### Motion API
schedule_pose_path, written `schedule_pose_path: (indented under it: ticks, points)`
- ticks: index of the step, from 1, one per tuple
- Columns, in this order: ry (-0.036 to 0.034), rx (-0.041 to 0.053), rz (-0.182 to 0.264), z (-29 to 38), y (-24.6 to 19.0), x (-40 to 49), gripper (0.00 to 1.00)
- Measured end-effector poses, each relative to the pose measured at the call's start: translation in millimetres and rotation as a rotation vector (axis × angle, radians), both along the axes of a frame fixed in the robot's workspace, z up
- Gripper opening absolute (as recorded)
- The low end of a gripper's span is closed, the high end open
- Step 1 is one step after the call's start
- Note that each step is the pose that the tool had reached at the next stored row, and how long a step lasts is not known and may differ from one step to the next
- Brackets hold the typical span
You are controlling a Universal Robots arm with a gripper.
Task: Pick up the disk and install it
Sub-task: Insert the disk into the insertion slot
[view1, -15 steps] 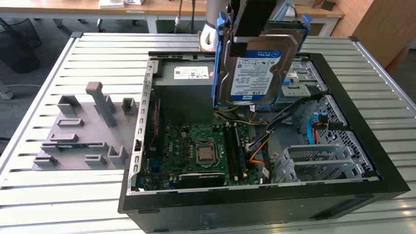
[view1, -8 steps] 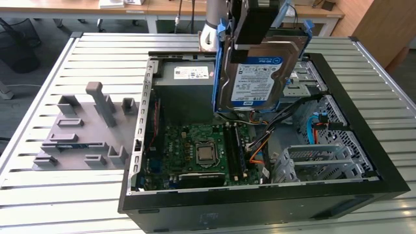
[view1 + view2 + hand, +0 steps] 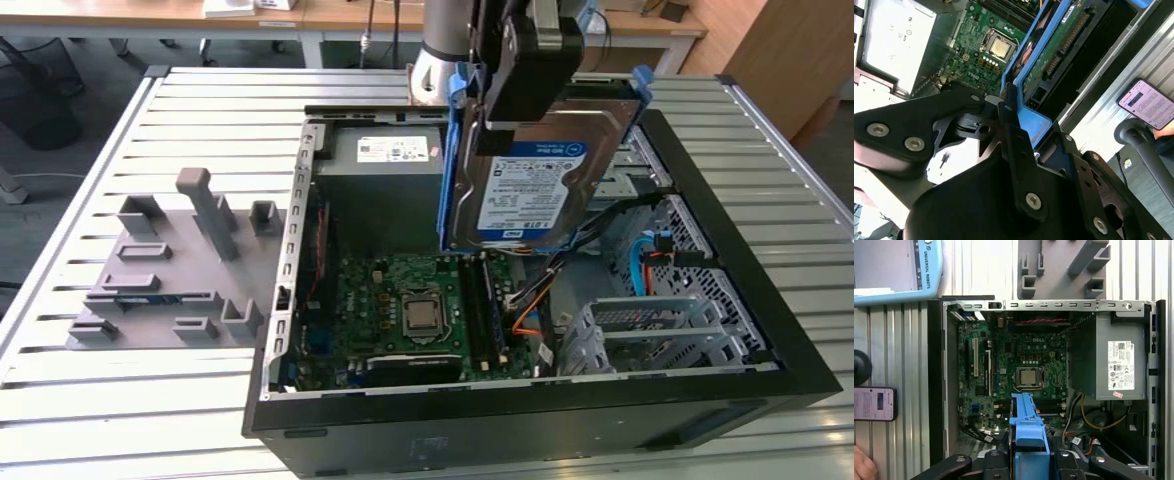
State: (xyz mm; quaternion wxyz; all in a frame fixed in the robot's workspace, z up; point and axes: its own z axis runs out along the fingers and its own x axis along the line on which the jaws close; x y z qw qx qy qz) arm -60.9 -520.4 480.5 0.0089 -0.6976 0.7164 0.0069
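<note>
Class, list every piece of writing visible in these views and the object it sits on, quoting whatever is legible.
White-and-blue label on the disk: "WD Blue", fine print too small to read.
White sticker on the grey power supply: too small to read.
Lit screen of the phone: blurred, unreadable.
Rim of the pendant: a maker's name in capitals, nothing else legible.

exterior view: high, oblique over case [image 3: 534, 425] | both wrist views: close, downward (all share motherboard [image 3: 1021, 347])
</note>
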Motion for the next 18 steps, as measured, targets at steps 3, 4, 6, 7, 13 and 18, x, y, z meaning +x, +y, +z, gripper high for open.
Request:
schedule_pose_path:
  ticks: [3,4,6,7,13,18]
  points:
    - [0.0000,-0.0002,-0.001,-0.5,-0.6,1.6,0.36]
    - [0.0001,-0.0003,-0.001,-0.7,-0.6,3.7,0.36]
    - [0.0009,-0.0003,-0.001,-1.1,-0.6,10.8,0.36]
    - [0.0014,-0.0002,-0.001,-1.4,-0.6,14.2,0.36]
    - [0.0036,-0.0003,-0.004,-4.1,-5.0,21.1,0.36]
    - [0.0036,-0.0002,-0.008,-6.5,-15.7,21.0,0.36]
